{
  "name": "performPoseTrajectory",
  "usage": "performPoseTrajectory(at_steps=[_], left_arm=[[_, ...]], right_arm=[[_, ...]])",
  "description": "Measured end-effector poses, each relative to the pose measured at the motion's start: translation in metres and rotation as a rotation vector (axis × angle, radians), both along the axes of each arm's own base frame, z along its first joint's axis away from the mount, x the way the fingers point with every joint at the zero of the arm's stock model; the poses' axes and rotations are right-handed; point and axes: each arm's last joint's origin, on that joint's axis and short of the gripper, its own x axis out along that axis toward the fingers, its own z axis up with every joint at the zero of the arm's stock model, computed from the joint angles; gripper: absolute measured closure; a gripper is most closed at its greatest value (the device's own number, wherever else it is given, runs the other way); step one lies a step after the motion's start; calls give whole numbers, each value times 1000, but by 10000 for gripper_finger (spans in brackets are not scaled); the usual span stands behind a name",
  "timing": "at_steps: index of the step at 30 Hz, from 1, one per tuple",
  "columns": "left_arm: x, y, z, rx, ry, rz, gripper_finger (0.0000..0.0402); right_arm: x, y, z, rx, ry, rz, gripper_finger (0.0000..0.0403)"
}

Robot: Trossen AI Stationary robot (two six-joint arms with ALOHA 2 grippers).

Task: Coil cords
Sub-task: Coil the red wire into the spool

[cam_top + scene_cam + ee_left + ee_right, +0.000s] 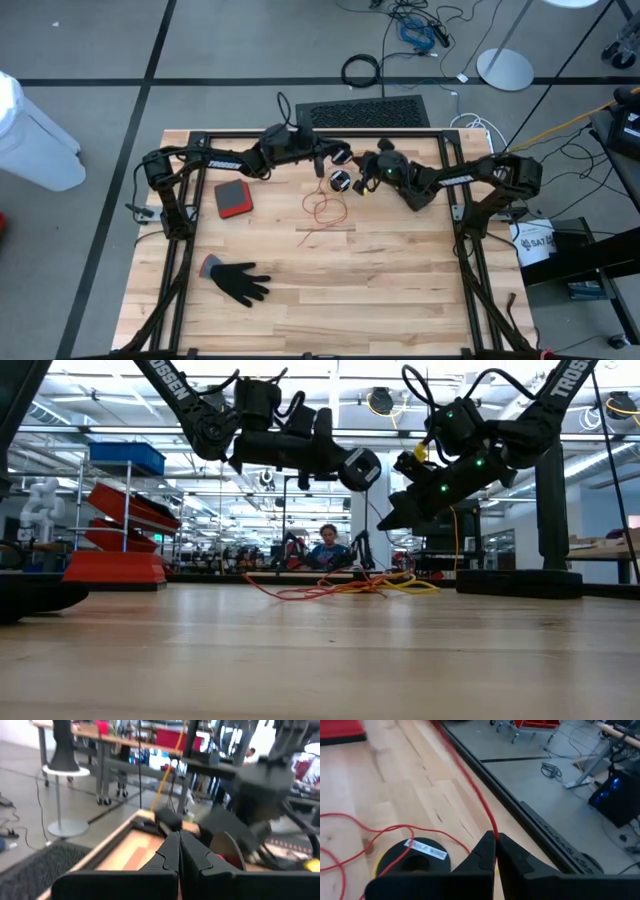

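1. the red cord [322, 210] lies in loose loops on the wooden desk [330, 300], a little toward the near edge from the two grippers; it is the landmark for the rest of this list.
2. in the low view the red cord [310, 592] shows tangled with a yellow cord [405, 585] far back on the desk.
3. the right gripper [495, 851] is above the desk just beyond the red cord, its fingers pressed together and pinching a strand of the red cord [480, 802] that runs away taut from the tips.
4. a black spool [415, 860] with a white label sits right beside the right gripper, with loops of the red cord lying over it.
5. from above, the right gripper [362, 180] sits just past the red cord toward the back of the desk.
6. the left gripper [322, 163] is raised off the desk, close to the right one and also just beyond the red cord; its fingers [170, 855] are pressed together and hold a black spool by its rim.
7. a red and grey pad [233, 199] lies to the left of the red cord.
8. a black glove [240, 281] lies left of the red cord, nearer the front edge of the desk.
9. a person [328, 548] sits in the room well behind the cords.
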Motion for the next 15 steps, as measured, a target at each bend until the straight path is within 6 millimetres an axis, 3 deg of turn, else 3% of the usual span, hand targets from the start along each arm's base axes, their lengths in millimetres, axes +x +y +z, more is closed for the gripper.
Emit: performPoseTrajectory(at_steps=[5,15], left_arm=[[-2,2,-11,27,117,-22,401],[-4,5,-23,187,301,110,401]], right_arm=[[-1,-1,0,17,-11,-7,403],[-4,4,15,43,-73,13,403]])
